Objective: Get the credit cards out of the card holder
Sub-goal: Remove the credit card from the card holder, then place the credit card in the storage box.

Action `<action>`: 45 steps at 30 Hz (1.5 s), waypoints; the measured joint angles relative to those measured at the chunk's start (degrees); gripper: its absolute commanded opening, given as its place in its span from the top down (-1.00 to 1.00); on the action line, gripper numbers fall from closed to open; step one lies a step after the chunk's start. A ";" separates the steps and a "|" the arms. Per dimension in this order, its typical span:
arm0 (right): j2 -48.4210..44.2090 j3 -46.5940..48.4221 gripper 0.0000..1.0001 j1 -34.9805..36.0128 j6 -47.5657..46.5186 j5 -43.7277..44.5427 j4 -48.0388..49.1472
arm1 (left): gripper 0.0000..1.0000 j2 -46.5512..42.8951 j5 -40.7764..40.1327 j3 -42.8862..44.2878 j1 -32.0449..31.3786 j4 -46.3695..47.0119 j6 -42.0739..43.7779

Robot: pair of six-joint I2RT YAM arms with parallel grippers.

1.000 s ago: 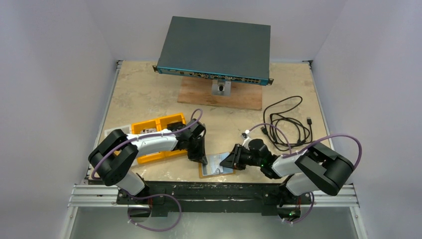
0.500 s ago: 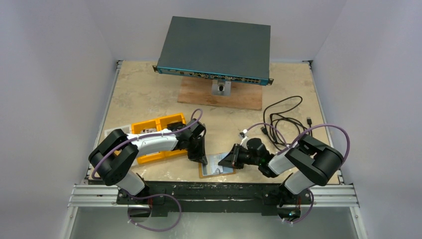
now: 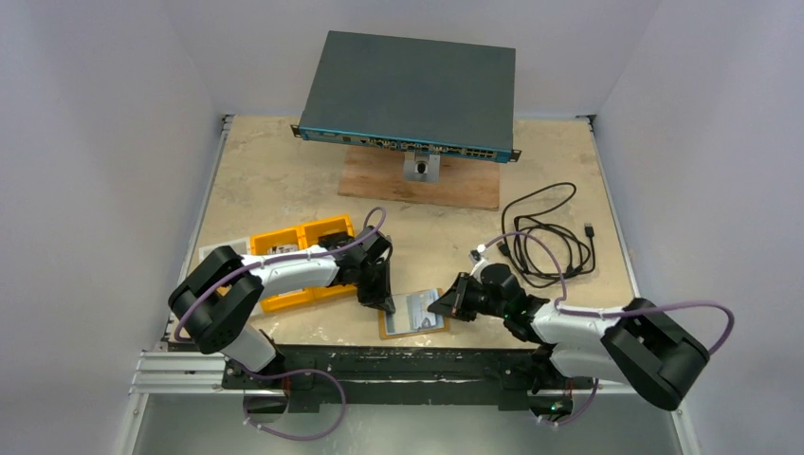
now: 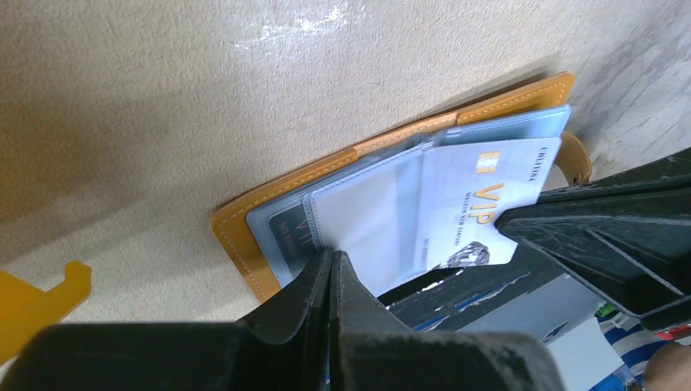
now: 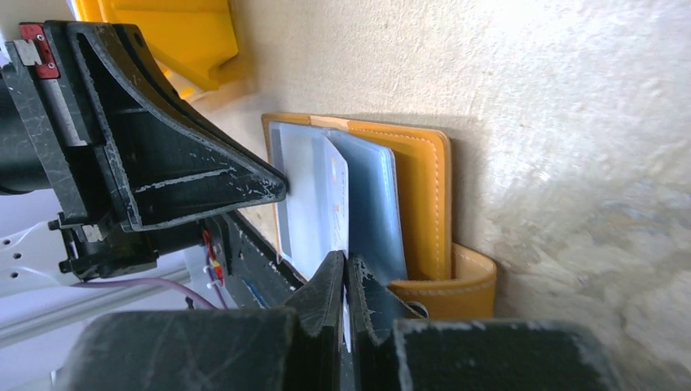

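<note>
The tan card holder (image 3: 398, 332) lies open near the table's front edge, between both arms. Its clear sleeves face up, tan leather (image 4: 244, 236) framing them. A silver VIP credit card (image 4: 489, 195) sticks partway out of a sleeve toward the right. My right gripper (image 5: 346, 259) is shut on that card's (image 5: 314, 195) outer edge, beside the holder's strap (image 5: 456, 285). My left gripper (image 4: 332, 254) is shut, its tips pressing down on the sleeves at the holder's left end. A darker card (image 4: 289, 232) stays inside a sleeve. In the top view the left gripper (image 3: 384, 301) and right gripper (image 3: 446, 306) flank the holder.
A yellow-orange compartment tray (image 3: 294, 246) sits just left of the left gripper. A coiled black cable (image 3: 550, 237) lies behind the right arm. A network switch (image 3: 412, 90) on a wooden board (image 3: 422, 180) stands at the back. The table's front rail (image 3: 408, 365) is close below the holder.
The right gripper's jaws have closed onto the card's edge, and the right arm's elbow has swung out to the right. The left gripper and the holder have stayed put.
</note>
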 measured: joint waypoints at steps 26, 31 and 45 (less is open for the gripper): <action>-14.25 12.63 1.00 -0.37 -3.02 3.48 -23.63 | -0.28 -19.65 2.05 3.65 2.97 -6.47 4.57; -13.16 13.22 1.00 -1.01 -1.62 0.15 -20.28 | -0.29 -23.80 7.78 1.66 7.17 -3.74 4.57; -8.00 13.25 1.00 -1.55 8.15 -10.49 1.01 | 0.02 -27.12 21.33 -4.74 11.43 7.98 0.33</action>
